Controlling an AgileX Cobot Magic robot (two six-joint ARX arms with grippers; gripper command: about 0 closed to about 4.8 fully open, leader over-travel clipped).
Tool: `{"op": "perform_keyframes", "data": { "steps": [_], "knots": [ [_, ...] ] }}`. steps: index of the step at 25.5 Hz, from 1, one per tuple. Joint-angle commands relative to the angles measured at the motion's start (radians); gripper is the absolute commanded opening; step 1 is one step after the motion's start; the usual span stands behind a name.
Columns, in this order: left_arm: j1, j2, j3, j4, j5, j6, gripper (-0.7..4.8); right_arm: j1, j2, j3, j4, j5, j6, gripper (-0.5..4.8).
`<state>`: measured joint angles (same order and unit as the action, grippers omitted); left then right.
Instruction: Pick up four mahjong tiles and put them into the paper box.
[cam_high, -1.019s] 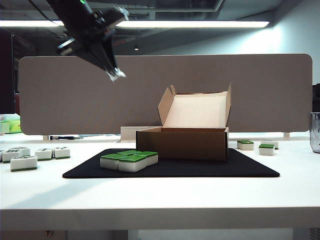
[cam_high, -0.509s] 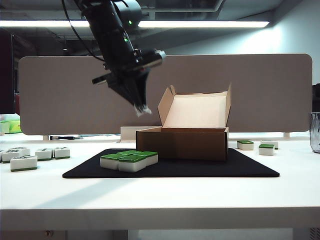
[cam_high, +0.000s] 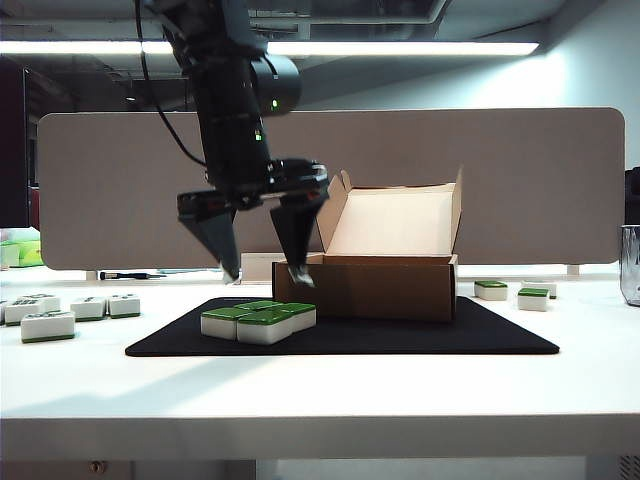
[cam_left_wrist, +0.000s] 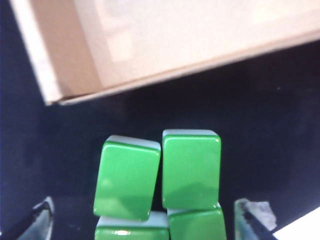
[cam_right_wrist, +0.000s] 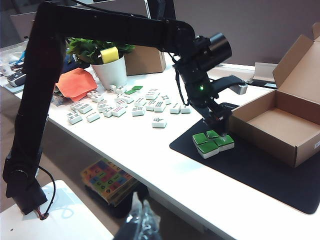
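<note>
Counter (cam_high: 320, 400): white, carries everything listed here.
Black mat (cam_high: 500, 335): lies flat on the counter; the paper box and the green tiles sit on it.
Paper box (cam_high: 365, 288): brown cardboard, on the mat, lid hinged up and back with the pale inner face showing. Inside looks empty in the right wrist view (cam_right_wrist: 280, 127).
Left arm (cam_high: 232, 110): black, comes down from above, just left of the box in the exterior view.
Left pincer (cam_high: 262, 272): pointed down, fingers spread wide, nothing between them. It hangs right over the tile cluster beside the box's front left corner; the tips do not touch the tiles.
Left pincer, wrist view (cam_left_wrist: 147, 220): one fingertip (cam_left_wrist: 255, 220) shows on either side of the cluster, the tiles in the gap.
Mahjong tiles (cam_high: 258, 320): four green-topped blocks packed tight in a two-by-two square on the mat, just beside the box, none in it. Wrist view (cam_left_wrist: 160, 185) shows one tile slightly skewed against its neighbour.
Right pincer (cam_right_wrist: 140, 222): low in its own view, well away from the box, blurred; fingers pressed together.
Loose tiles (cam_high: 70, 312): white-faced, scattered on the counter off the mat, far side from the box.
Two more green tiles (cam_high: 512, 292): on the counter beyond the box's other end.
</note>
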<state>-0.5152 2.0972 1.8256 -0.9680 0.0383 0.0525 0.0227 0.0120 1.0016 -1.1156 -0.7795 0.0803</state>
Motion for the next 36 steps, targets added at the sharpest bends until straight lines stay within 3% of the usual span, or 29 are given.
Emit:
{"op": "perform_keyframes", "data": {
  "steps": [1, 17, 18, 21, 25, 36],
  "knots": [
    [-0.002, 0.014, 0.005, 0.032, 0.007, 0.000, 4.79, 0.000, -0.012, 0.002, 0.012, 0.000, -0.003, -0.01],
    [-0.010, 0.097, 0.003, 0.071, 0.009, -0.004, 4.79, 0.000, -0.012, 0.002, 0.013, 0.004, -0.003, -0.01],
    [-0.014, 0.098, 0.003, 0.072, 0.008, -0.004, 4.65, 0.000, -0.012, 0.002, 0.013, 0.004, -0.003, -0.01],
    [-0.017, 0.098, 0.003, 0.072, 0.007, -0.004, 3.40, 0.000, -0.012, 0.002, 0.013, 0.004, -0.003, -0.01],
    [-0.021, 0.097, 0.003, 0.070, 0.007, -0.004, 2.68, 0.000, -0.012, 0.002, 0.012, 0.004, -0.003, -0.01],
    [-0.039, 0.042, 0.003, 0.012, 0.007, -0.004, 2.63, 0.000, -0.012, 0.002, 0.012, 0.003, -0.003, -0.01]
  ]
}}
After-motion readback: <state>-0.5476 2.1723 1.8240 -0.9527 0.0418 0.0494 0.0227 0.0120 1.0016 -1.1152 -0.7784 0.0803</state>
